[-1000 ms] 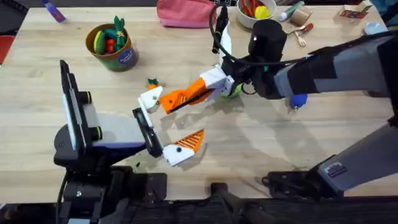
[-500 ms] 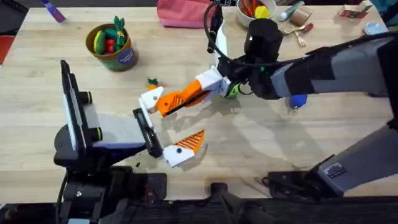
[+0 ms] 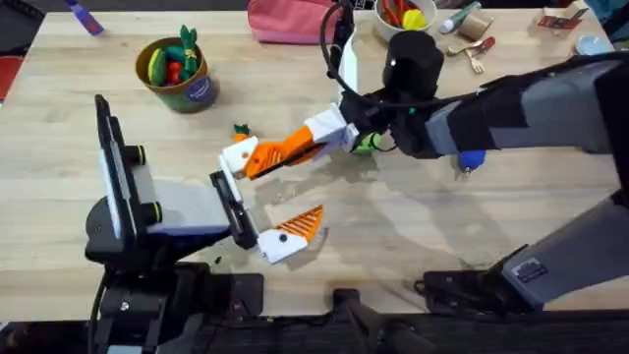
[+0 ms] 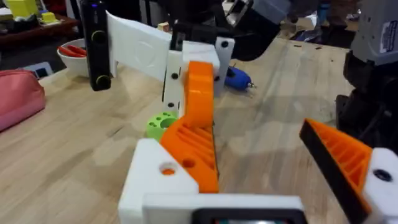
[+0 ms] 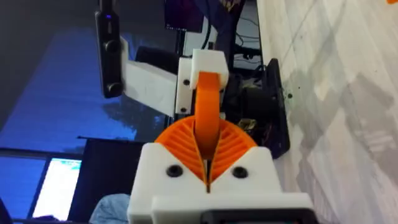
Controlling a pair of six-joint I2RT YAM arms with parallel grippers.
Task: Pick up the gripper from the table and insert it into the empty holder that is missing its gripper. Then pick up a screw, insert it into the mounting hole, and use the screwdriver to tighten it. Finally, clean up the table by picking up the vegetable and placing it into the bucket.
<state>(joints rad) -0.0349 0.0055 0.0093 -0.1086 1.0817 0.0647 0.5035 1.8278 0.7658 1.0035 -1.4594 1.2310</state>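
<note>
Landmark: take the empty holder [image 3: 236, 157] as your reference, the white finger mount with a small orange-ringed hole at the tip of the left arm, near the middle of the wooden table [image 3: 79, 88].
Bucket: you see the olive-green bucket [image 3: 178, 77] well behind the holder and to its left, upright, with toy vegetables inside.
Left gripper: your left gripper [image 3: 260, 202] is spread wide; its two white mounts stand well apart, and nothing sits between them. The mount nearer you than the holder carries its own orange ribbed pad [image 3: 300, 224].
Vegetable: a small piece with a green top and a bit of orange [image 3: 241, 130] lies on the table just behind the holder, apart from it; it is too small for you to tell more.
Gripper: the orange wedge-shaped fingertip [image 3: 278, 153] lies just right of the holder, its end touching the holder's face. In the left wrist view it [image 4: 198, 134] stands against the white mount [image 4: 163, 182].
Right gripper: your right gripper [image 3: 316, 139] reaches in from the holder's right and is clamped on the fingertip; in the right wrist view its orange pads [image 5: 233, 144] close on the wedge [image 5: 206, 118].
Green part: a small round green piece [image 3: 368, 143] lies right of the holder, under the right arm.
Screwdriver: a blue tip [image 3: 472, 158] shows far right of the holder, mostly hidden by the right arm.
</note>
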